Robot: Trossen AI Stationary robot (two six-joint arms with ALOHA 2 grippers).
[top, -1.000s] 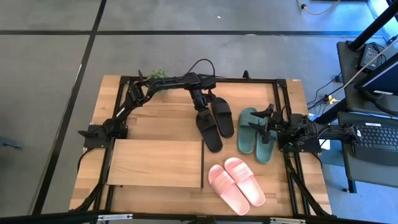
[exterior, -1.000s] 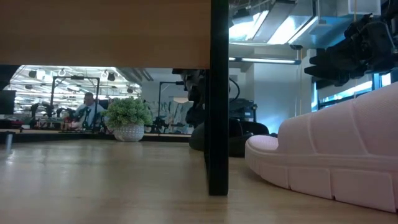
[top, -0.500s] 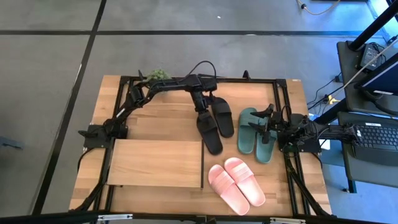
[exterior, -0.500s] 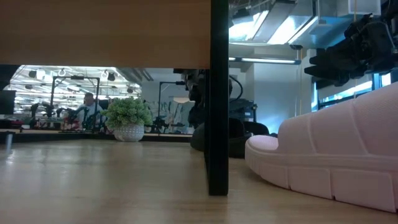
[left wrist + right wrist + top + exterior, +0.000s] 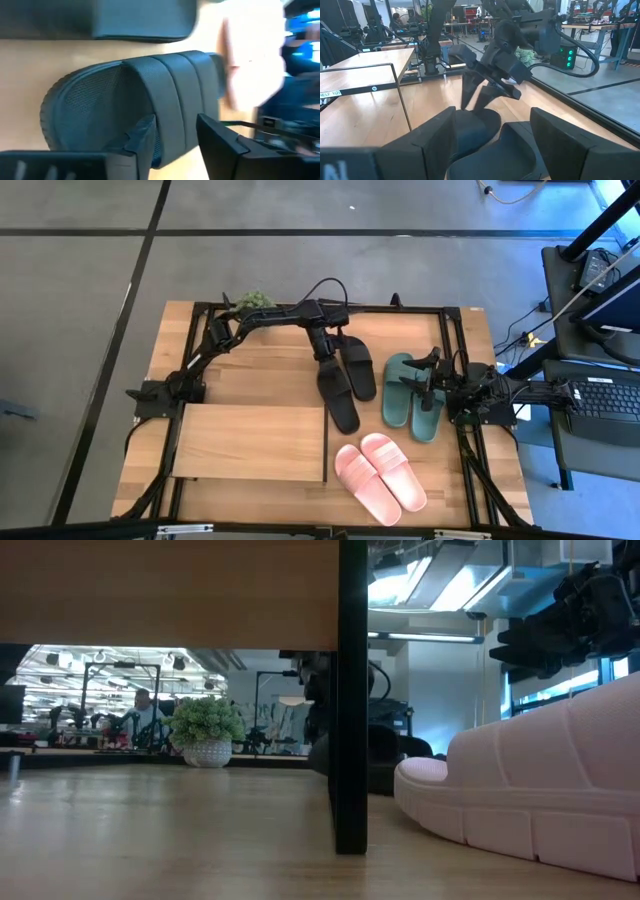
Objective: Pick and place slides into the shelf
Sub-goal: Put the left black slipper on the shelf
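left gripper (image 5: pixel 325 361) narrower around black slide (image 5: pixel 337 392) (strap), slide shifted

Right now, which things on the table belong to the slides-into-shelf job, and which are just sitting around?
Job:
- black slides, left claw at one of them
- green slides, right claw above them
- pink slides
- shelf

Just lying about:
- potted plant at the table's far edge

table (image 5: pixel 260 370) | on it: shelf (image 5: pixel 250 442); black (image 5: pixel 338 393), green (image 5: pixel 398 388), pink slides (image 5: pixel 380 476)
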